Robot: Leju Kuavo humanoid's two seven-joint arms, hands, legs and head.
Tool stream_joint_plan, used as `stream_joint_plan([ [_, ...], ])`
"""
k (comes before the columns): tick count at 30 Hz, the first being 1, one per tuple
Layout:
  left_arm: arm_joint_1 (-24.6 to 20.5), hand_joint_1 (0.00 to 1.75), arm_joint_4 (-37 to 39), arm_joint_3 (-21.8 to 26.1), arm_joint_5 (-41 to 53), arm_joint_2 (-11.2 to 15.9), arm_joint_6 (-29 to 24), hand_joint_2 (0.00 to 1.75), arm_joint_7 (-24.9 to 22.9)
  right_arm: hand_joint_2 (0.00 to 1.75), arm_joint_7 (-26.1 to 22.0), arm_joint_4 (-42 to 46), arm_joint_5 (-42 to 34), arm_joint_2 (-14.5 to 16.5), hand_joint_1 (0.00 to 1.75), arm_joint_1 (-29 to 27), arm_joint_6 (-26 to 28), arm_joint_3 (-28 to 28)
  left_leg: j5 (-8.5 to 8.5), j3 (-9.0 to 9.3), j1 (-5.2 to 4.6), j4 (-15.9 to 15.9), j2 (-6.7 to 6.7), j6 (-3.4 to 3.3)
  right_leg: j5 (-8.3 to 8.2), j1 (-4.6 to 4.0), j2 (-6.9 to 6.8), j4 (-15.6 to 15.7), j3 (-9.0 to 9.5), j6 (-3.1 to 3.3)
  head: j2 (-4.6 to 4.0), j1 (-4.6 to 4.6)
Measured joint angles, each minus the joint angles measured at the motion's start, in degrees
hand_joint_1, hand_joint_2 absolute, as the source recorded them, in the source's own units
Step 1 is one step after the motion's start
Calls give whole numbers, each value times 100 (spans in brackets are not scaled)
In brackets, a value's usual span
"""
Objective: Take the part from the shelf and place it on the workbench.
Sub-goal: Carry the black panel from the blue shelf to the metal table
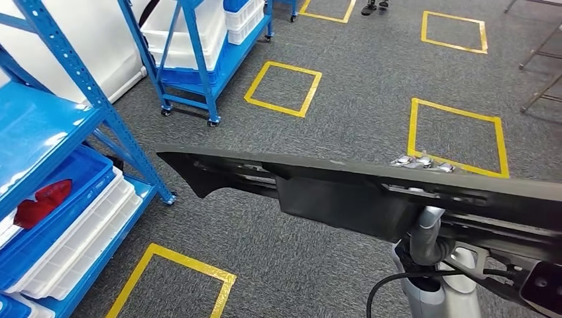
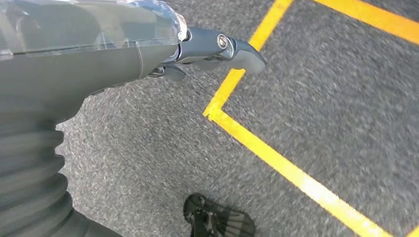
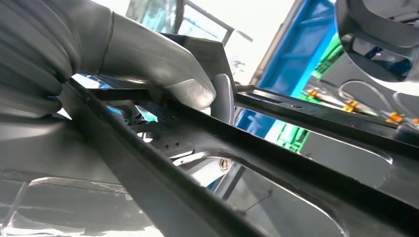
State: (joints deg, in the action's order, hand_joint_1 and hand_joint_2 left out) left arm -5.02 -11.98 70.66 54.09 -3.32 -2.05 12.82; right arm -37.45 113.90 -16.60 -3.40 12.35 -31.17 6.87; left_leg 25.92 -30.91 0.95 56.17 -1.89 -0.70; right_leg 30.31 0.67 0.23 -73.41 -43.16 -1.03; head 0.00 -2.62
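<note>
A long black plastic part (image 1: 344, 192) stretches level across the head view, above the grey carpet. My right hand (image 3: 188, 91) grips it from underneath; in the right wrist view the thick grey thumb presses on the part's ribbed edge (image 3: 276, 163). The right arm (image 1: 427, 245) rises to the part at the lower right of the head view, and the fingertips show over the part's far edge there. My left hand (image 2: 217, 47) hangs over the carpet holding nothing, its fingers stretched out.
A blue shelf (image 1: 79, 86) stands at the left with blue and white trays and a red item (image 1: 40, 202). A blue wheeled cart (image 1: 199, 59) stands behind it. Yellow taped squares (image 1: 457, 136) mark the carpet. A person's feet (image 1: 374, 6) show far ahead.
</note>
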Motion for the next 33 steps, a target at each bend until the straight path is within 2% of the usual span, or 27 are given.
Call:
stream_joint_plan([
  [1, -5, 0, 0, -4, 1, -21, -9, 175, -1, 175, 16, -1, 9, 1, 175, -8, 4, 5, 15, 6, 0, 10, -66, 11, -153, 10, -33, 240, 131, -4, 0, 0],
  [2, -11, 0, 0, -6, 1, -42, -13, 175, -1, 175, 29, -1, 19, 1, 175, -10, 9, 12, 36, 16, 0, 25, -127, 28, -340, 13, -106, 649, 360, 2, 0, 0],
  [4, -21, 0, 0, -7, 1, -75, -16, 175, -1, 175, 42, 0, 27, 1, 175, -4, 20, 31, 79, 37, -16, 50, -228, 79, -541, -17, -303, 1316, 730, 57, 0, -1],
  [5, -24, 0, 0, -7, 1, -90, -16, 175, 0, 175, 43, 0, 30, 1, 175, 0, 24, 42, 96, 47, -26, 60, -273, 114, -565, -40, -358, 1473, 811, 93, 0, -1],
  [6, -26, 0, 0, -7, 1, -102, -15, 175, -1, 175, 40, 0, 31, 2, 175, 4, 26, 50, 109, 59, -34, 60, -316, 150, -545, -64, -358, 1492, 811, 131, 0, -1],
  [8, -32, 0, 0, -8, 1, -132, -14, 175, -7, 175, 30, 1, 31, 2, 175, 13, 30, 62, 138, 88, -26, 56, -392, 219, -560, -69, -243, 1517, 809, 194, 0, -1],
  [10, -42, 0, 0, -10, 2, -159, -11, 175, -12, 175, 21, 5, 24, 8, 175, 39, 42, 74, 299, 31, -5, 248, -261, 262, -581, -42, -138, 1554, 827, 262, -1, -1],
  [12, -32, 0, 0, -11, 3, -171, -9, 175, -13, 175, 25, 8, 9, 24, 175, 87, 70, 103, 658, -268, 9, 910, -3, 278, -597, -41, -28, 1575, 834, 313, -2, -2],
  [13, -19, 0, 0, -10, 4, -173, -9, 175, -14, 175, 32, 7, 0, 33, 175, 107, 89, 122, 832, -477, 10, 1330, 76, 279, -599, -54, 36, 1574, 831, 329, -1, -2],
  [14, -7, 0, 0, -10, 2, -173, -10, 175, -16, 175, 43, 4, -11, 39, 175, 120, 107, 140, 924, -654, 8, 1656, 116, 276, -600, -70, 107, 1572, 832, 337, -1, -2],
  [15, 0, 0, 0, -9, -3, -174, -13, 175, -18, 175, 56, -1, -20, 43, 175, 132, 123, 156, 901, -750, 3, 1794, 138, 263, -601, -86, 180, 1569, 835, 341, -1, -2],
  [16, 2, 0, 0, -9, -12, -175, -16, 175, -20, 175, 69, -5, -28, 44, 175, 149, 138, 169, 763, -741, -2, 1703, 153, 238, -601, -101, 253, 1566, 840, 344, 0, -2],
  [17, 1, 0, 0, -8, -27, -177, -22, 175, -20, 175, 77, -12, -38, 45, 175, 175, 148, 183, 534, -627, -14, 1388, 198, 201, -601, -112, 326, 1561, 847, 344, 0, -2],
  [18, -1, 0, 0, -8, -42, -179, -31, 175, -20, 175, 80, -19, -46, 47, 175, 208, 155, 200, 296, -461, -25, 965, 327, 154, -602, -111, 397, 1555, 851, 343, 0, -2],
  [20, -1, 0, 0, -7, -64, -178, -48, 175, -11, 175, 79, -43, -61, 56, 175, 275, 169, 244, 17, -184, -39, 287, 595, 87, -613, -106, 528, 1537, 832, 310, -1, -2],
  [21, 0, 0, 0, -6, -69, -178, -56, 175, -4, 175, 74, -60, -66, 61, 175, 296, 180, 269, -9, -129, -48, 149, 671, 71, -624, -89, 590, 1533, 812, 279, -1, -2],
  [23, -8, 0, 0, -4, -75, -183, -63, 175, 13, 175, 60, -93, -77, 67, 175, 320, 216, 314, -21, -98, -57, 90, 591, 49, -649, -63, 694, 1537, 780, 203, -1, -2],
  [24, -17, 0, 0, -3, -73, -187, -66, 175, 23, 175, 50, -108, -84, 67, 175, 333, 233, 327, -42, -79, -50, 53, 530, 26, -632, -65, 634, 1507, 760, 175, 0, -2],
  [26, -26, 0, 0, -2, -67, -197, -65, 175, 40, 175, 33, -135, -94, 67, 175, 381, 256, 345, -82, -42, -33, -20, 387, -21, -420, -75, 338, 1175, 598, 127, -1, -1],
  [27, -21, 0, 0, -2, -63, -198, -62, 175, 50, 175, 28, -148, -96, 67, 175, 402, 267, 355, -84, -36, -44, -31, 311, -35, -238, -66, 168, 849, 439, 105, -1, -1],
  [29, -2, 0, 0, -2, -58, -199, -49, 175, 68, 175, 25, -177, -89, 66, 175, 421, 294, 378, -75, -47, -54, -25, 156, -48, 80, -22, 50, 119, 81, 53, -1, -1],
  [30, 1, 0, 0, -2, -54, -199, -39, 175, 80, 175, 27, -190, -79, 64, 175, 420, 312, 389, -67, -51, -55, -19, 80, -45, 113, 2, 32, -68, -6, 30, -1, -1],
  [31, -1, 0, 0, -3, -48, -200, -28, 175, 91, 175, 31, -204, -64, 62, 175, 419, 330, 399, -58, -55, -53, -9, 10, -36, 47, 25, 13, -50, 16, 9, -1, -1],
  [32, -7, 0, 0, -3, -43, -202, -19, 175, 100, 175, 34, -215, -45, 61, 175, 421, 346, 411, -45, -55, -51, 9, -55, -21, -108, 45, -29, 199, 163, -8, 0, 0],
  [33, -14, 0, 0, -4, -37, -204, -14, 175, 104, 175, 37, -221, -26, 61, 175, 429, 358, 425, -24, -54, -50, 35, -112, 2, -285, 56, -132, 582, 387, -18, 0, 0],
])
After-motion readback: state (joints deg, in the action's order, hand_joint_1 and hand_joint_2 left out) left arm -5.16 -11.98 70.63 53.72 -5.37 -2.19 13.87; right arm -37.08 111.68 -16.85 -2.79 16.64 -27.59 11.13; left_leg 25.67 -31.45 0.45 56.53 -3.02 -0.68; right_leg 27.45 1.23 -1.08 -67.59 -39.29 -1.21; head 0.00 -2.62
